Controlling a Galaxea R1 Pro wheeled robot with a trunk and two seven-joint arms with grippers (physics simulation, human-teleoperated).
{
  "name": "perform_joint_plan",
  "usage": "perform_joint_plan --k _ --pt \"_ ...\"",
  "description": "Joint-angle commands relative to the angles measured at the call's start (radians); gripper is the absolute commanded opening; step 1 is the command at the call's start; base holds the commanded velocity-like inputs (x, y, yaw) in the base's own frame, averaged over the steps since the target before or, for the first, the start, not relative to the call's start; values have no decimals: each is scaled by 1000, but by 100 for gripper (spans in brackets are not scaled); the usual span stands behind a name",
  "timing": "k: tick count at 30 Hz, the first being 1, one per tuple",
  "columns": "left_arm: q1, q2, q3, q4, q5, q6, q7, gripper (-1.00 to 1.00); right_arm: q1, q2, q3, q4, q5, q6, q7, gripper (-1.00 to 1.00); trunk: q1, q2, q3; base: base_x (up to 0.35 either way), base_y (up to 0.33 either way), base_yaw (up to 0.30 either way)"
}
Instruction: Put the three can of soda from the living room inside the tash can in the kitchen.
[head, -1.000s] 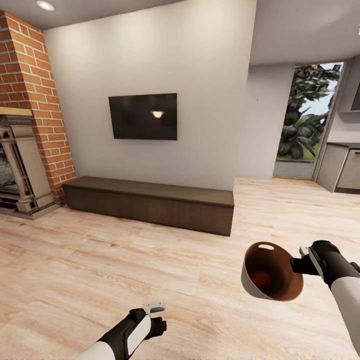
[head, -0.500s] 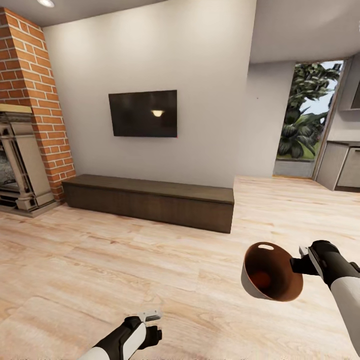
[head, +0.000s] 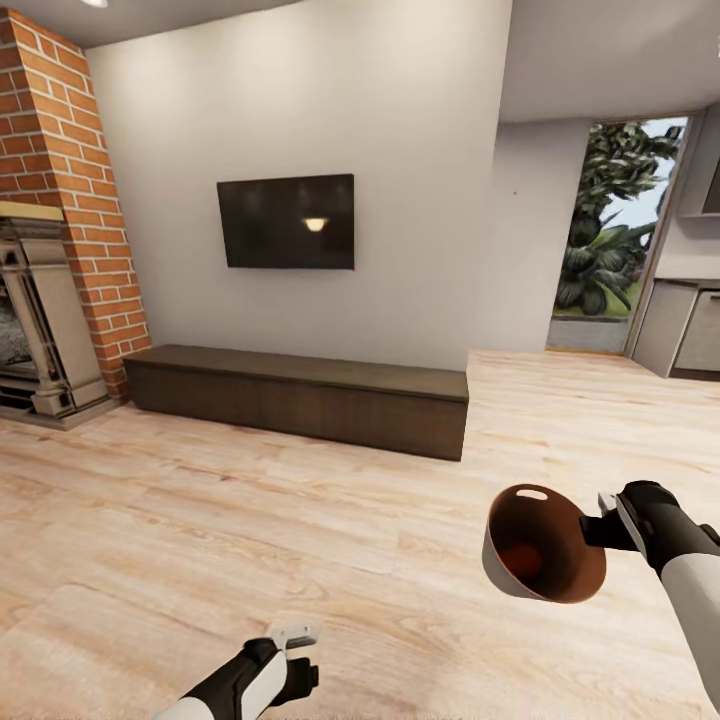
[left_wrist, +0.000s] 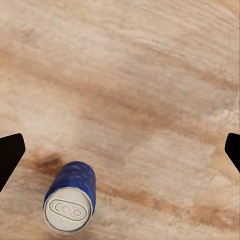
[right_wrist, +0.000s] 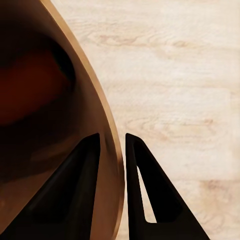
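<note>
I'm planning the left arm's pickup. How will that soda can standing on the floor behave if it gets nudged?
The soda can stands upright on the smooth wood floor, so it will probably tip over if touched off-centre. It looks small and likely light, so a brush could skid it. The left gripper's fingers stand wide apart, leaving room to straddle it.

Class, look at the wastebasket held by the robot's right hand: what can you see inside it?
The wastebasket shows a tan inner wall and a blurred orange-red shape low inside, too unclear to identify. The right hand pinches its rim, one finger inside covering part of the wall.
</note>
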Motion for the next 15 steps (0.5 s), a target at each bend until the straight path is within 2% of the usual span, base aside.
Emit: perform_joint_plan --k 1,6,10,15 --pt "1 4 0 0 0 0 0 100 -1 0 -2 -1 -15 1 3 -100 4 -7 -3 0 0 0" --pt "9 23 0 17 0 -1 -1 100 -1 -1 -1 -1 -15 1 3 -100 23 -42 -19 0 0 0" --pt "12 27 -1 43 0 -24 -1 100 -1 0 -1 -1 -15 1 3 -100 38 -70 -31 0 0 0" --pt "14 28 -1 78 0 -50 -2 100 -1 0 -1 -1 -15 1 3 -100 41 -71 -51 0 0 0"
